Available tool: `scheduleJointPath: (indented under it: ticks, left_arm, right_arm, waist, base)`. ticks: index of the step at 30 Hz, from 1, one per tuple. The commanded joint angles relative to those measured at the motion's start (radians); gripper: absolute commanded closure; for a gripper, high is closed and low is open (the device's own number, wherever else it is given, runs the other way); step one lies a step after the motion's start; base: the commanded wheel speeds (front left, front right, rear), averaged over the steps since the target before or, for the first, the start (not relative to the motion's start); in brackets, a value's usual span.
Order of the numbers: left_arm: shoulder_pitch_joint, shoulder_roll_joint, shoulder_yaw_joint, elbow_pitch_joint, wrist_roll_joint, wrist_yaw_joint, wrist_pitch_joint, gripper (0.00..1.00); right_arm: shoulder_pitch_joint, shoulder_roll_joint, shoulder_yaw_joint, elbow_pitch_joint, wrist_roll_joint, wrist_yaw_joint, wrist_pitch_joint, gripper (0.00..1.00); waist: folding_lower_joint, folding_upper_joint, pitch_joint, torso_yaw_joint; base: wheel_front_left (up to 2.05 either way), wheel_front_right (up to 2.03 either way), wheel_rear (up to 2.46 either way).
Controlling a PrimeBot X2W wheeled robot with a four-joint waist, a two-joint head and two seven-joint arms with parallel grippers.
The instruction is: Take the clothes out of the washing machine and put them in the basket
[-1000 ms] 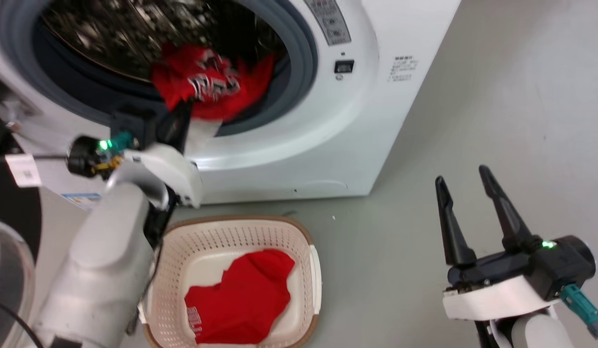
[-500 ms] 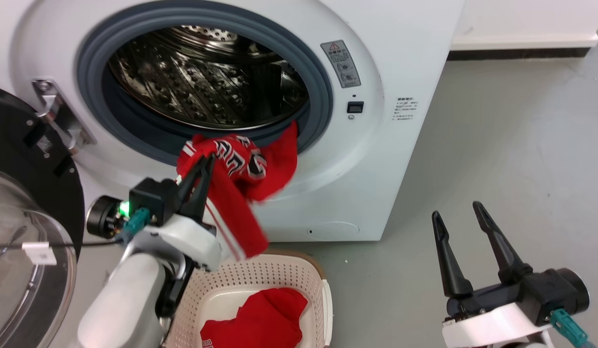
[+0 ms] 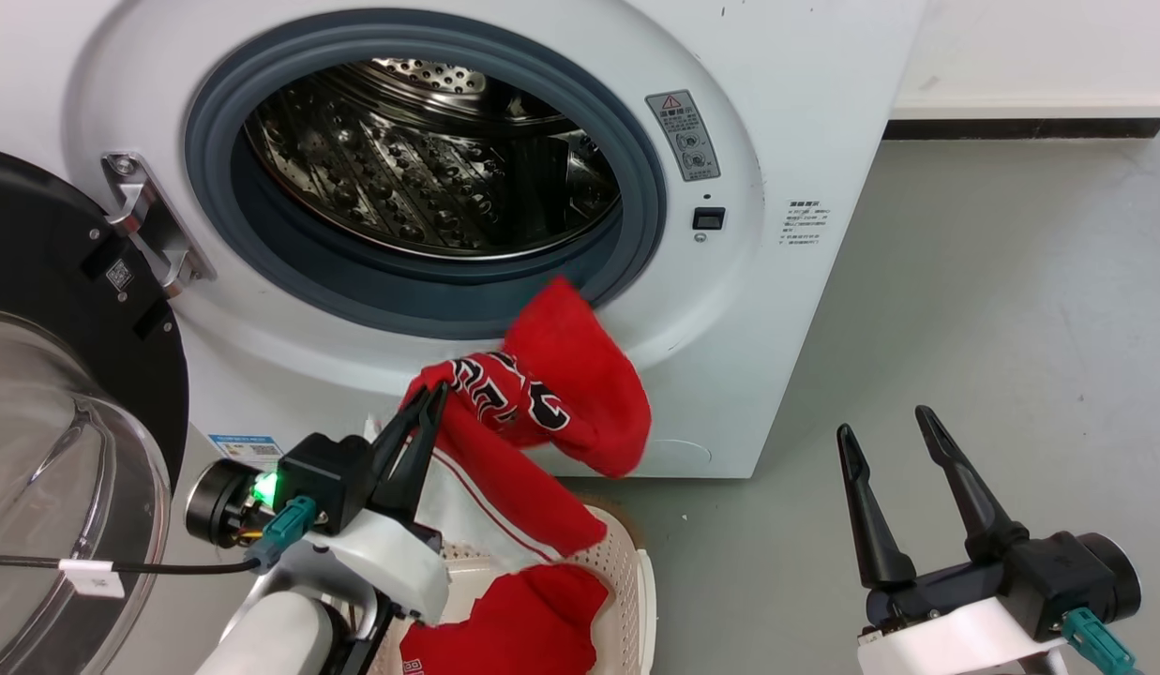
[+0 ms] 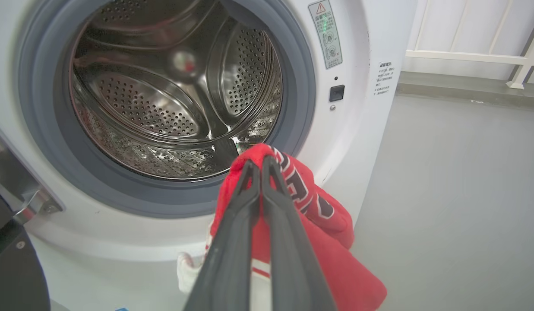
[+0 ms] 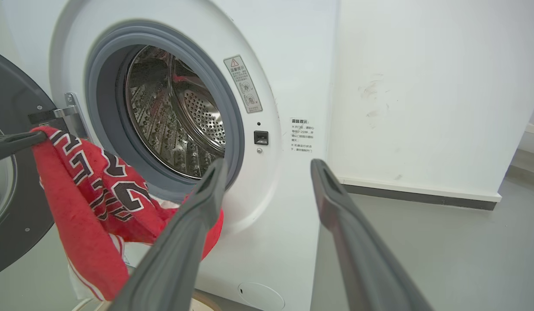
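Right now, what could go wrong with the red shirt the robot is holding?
1. The left gripper pinches the hanging jersey only at one edge, so it might slip out early.
2. Much of the jersey seems to hang past the basket rim, toward the washing machine. Let go now, it may drape over the rim or land on the floor.

Basket (image 3: 626, 562) is sitting on the floor (image 3: 1011, 281) before the washing machine (image 3: 805, 94); one jersey (image 3: 514, 619) is lying in it, second jersey (image 3: 580, 375) is hanging above it.
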Motion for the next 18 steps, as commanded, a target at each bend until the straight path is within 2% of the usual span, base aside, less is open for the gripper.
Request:
scheduleJointPath:
  ticks: [1,8,18]
  left_arm:
    - [0.021,0.005,-0.005,-0.009,-0.008,0.003,0.004,1.00]
    - [0.058,-0.015,-0.032,0.032,-0.026,-0.012,-0.004,1.00]
    - [0.016,-0.071,-0.081,0.246,-0.041,-0.066,-0.054,1.00]
  right_arm:
    - [-0.001,0.002,-0.001,0.002,-0.006,-0.001,-0.002,0.00]
    - [-0.026,0.002,-0.003,0.002,-0.012,-0.001,-0.002,0.00]
    - [-0.080,0.002,0.000,-0.006,-0.020,-0.001,-0.002,0.00]
  waist:
    - [0.0001,0.0000,0.006,0.000]
    - [0.0001,0.0000,0.044,-0.008]
    - [0.0001,0.0000,0.130,-0.034]
  base:
    - [0.00,0.00,0.00]
    - [0.00,0.00,0.00]
    - [0.00,0.00,0.00]
